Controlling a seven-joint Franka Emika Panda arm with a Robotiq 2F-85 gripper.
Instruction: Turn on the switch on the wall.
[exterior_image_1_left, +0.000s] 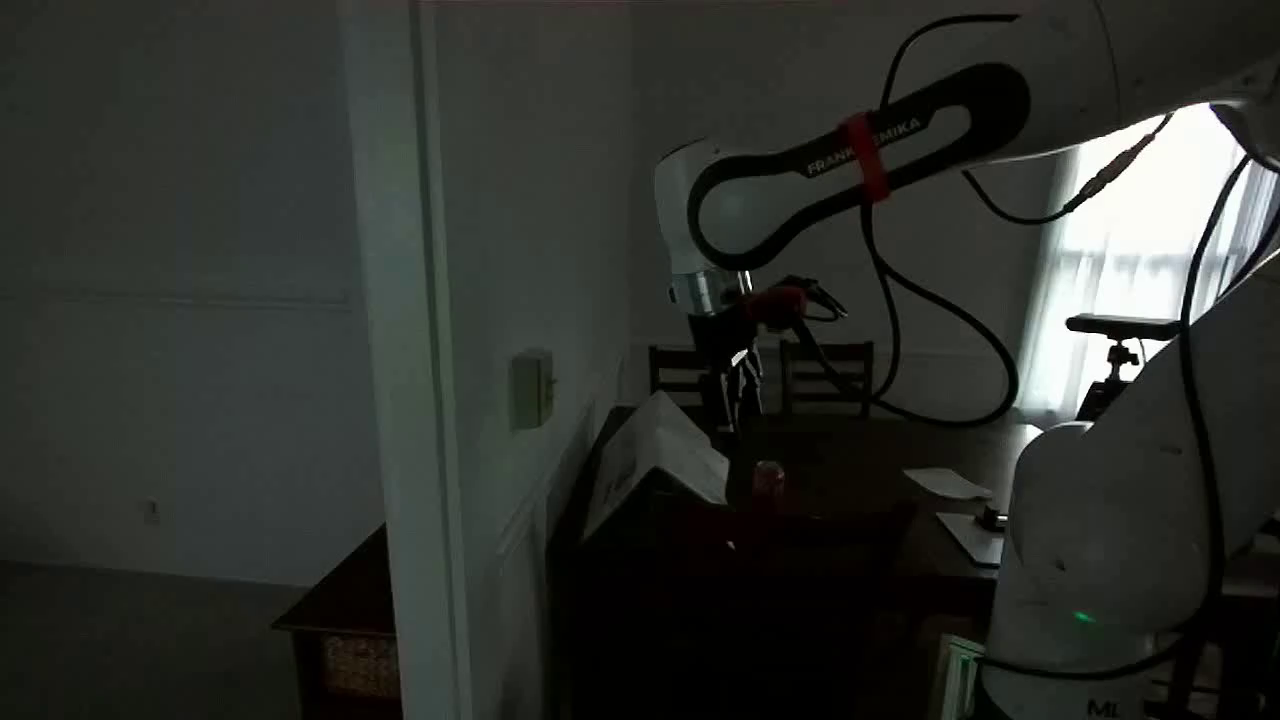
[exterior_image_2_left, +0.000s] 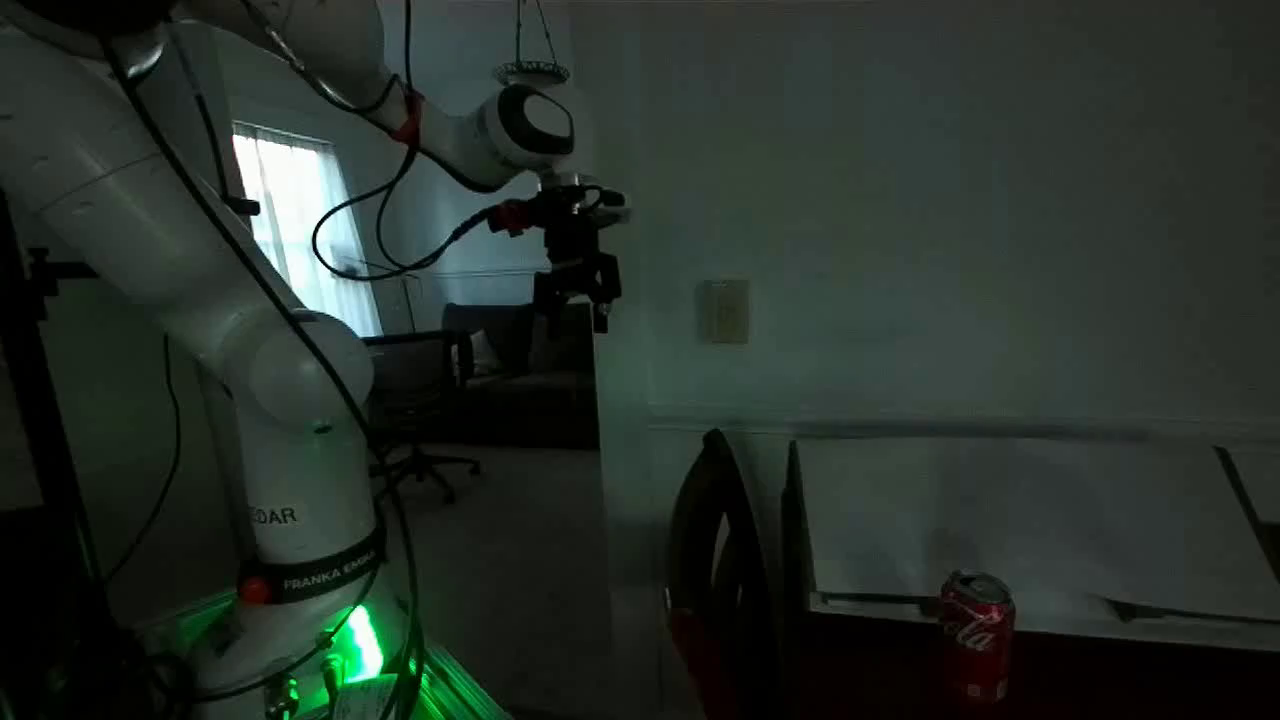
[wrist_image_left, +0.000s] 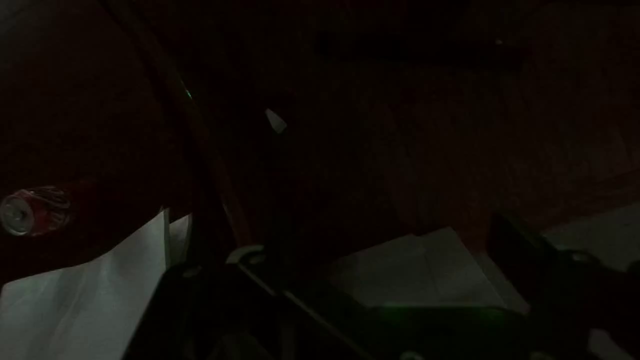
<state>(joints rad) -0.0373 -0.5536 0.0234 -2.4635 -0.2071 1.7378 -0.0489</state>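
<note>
Points the pincer (exterior_image_2_left: 577, 318) downward, seemingly spread in the gloom, well apart from the switch (exterior_image_2_left: 726, 312). Has the switch on the wall (exterior_image_2_left: 950, 220). Lower than the switch, shows a red can (exterior_image_2_left: 977, 640) upright on the surface (exterior_image_1_left: 840, 460), near a white panel (exterior_image_2_left: 1090, 520).
</note>
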